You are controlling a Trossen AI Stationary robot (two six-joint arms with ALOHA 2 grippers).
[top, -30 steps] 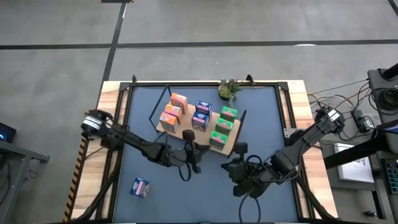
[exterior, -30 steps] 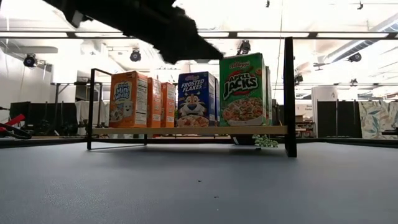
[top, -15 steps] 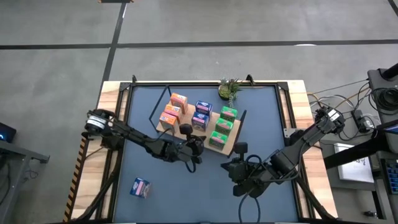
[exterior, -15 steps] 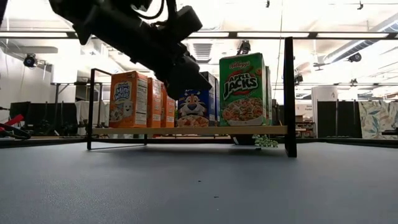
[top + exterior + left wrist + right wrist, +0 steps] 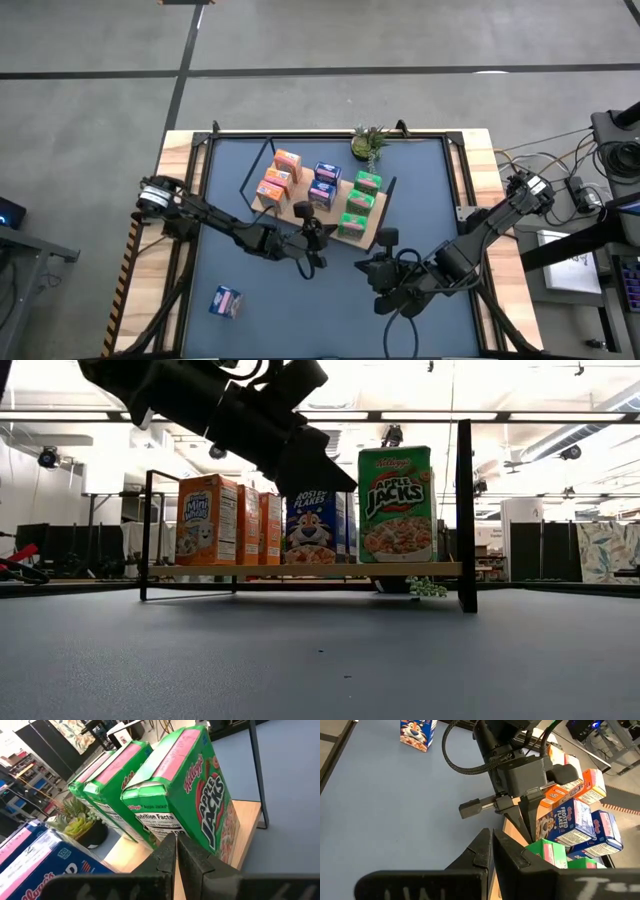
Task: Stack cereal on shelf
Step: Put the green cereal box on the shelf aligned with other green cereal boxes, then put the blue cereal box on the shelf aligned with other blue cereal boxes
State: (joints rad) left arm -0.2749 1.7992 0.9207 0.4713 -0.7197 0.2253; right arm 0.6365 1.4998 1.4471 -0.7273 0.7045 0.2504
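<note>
The left gripper (image 5: 316, 232) was clenched empty at the shelf's (image 5: 385, 212) front edge, apparently nudging the green boxes (image 5: 359, 205) into line. One blue box (image 5: 226, 301) lay by the table's front-left corner. The right gripper (image 5: 377, 268) waited clenched.

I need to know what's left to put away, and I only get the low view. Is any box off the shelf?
Observer: Yes. One blue box sits alone on the table on the left arm's side, well apart from the shelf.
Operator: Where's the right arm?
Observer: The right gripper hangs over the table off the shelf, jaws shut and empty.
Operator: And the left jaws?
Observer: The left gripper has its jaws shut, tip close to the front green box.
</note>
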